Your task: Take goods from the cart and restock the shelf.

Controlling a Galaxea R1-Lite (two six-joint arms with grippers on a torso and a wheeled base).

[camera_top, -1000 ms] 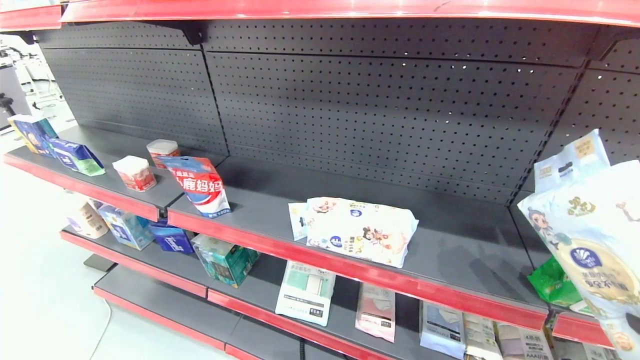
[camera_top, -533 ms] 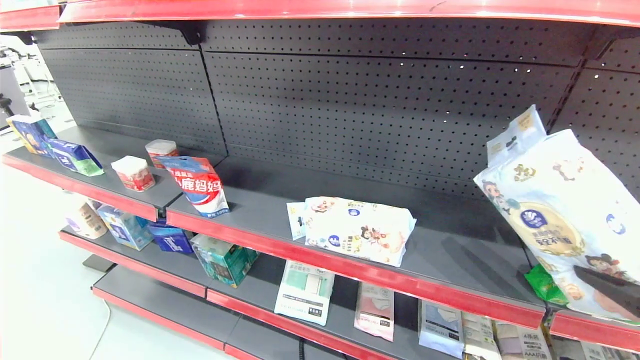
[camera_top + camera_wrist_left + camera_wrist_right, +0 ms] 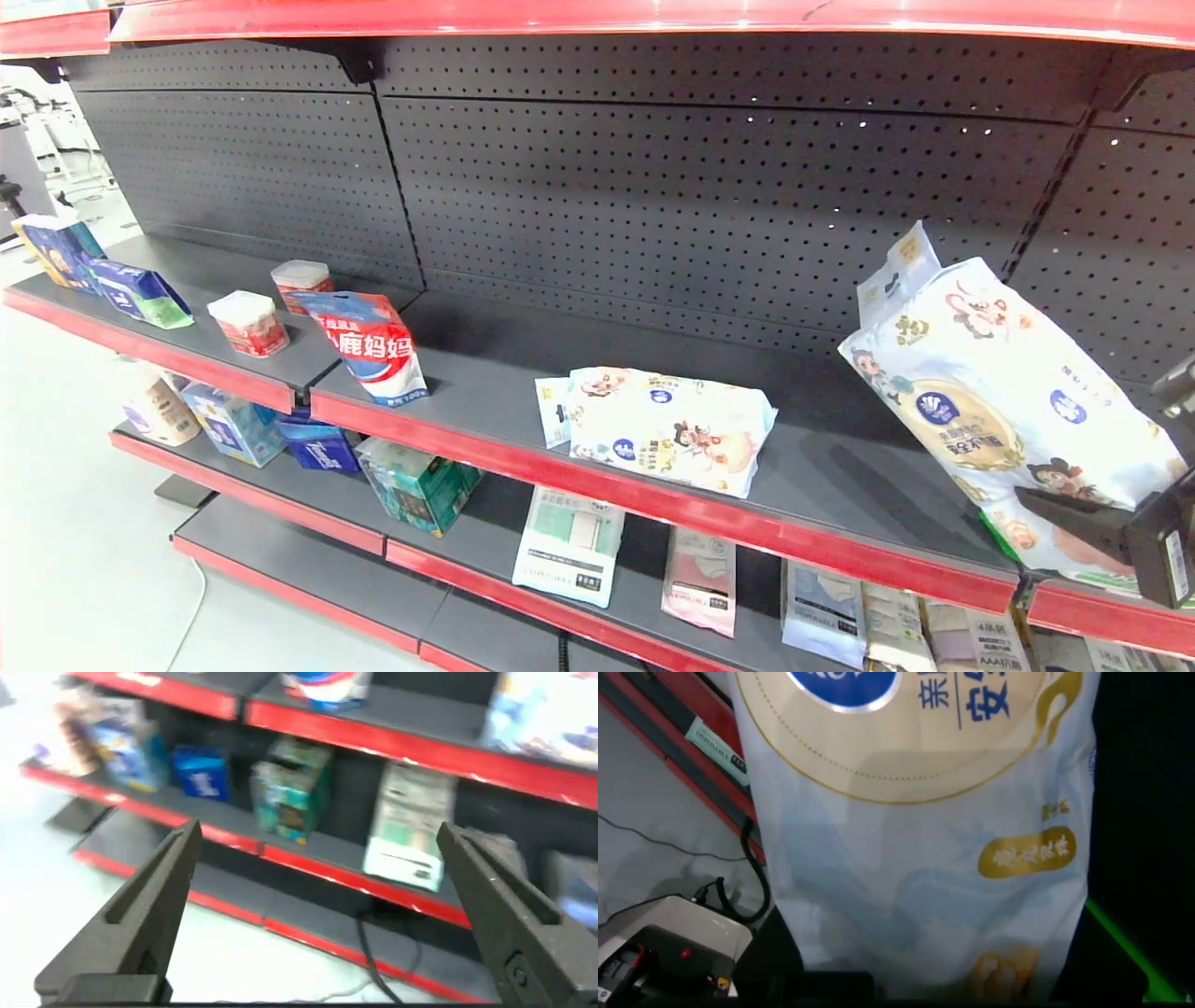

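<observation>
Pinching the tilted tissue pack (image 3: 990, 401) by its bottom end, R gripper (image 3: 1092, 523) may drop it off the shelf (image 3: 840, 467) near edge; L gripper (image 3: 318, 829) gapes empty.

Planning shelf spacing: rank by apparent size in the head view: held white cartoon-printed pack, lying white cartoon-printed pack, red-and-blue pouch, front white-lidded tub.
1. held white cartoon-printed pack (nearest camera, so inflated)
2. lying white cartoon-printed pack
3. red-and-blue pouch
4. front white-lidded tub
</observation>
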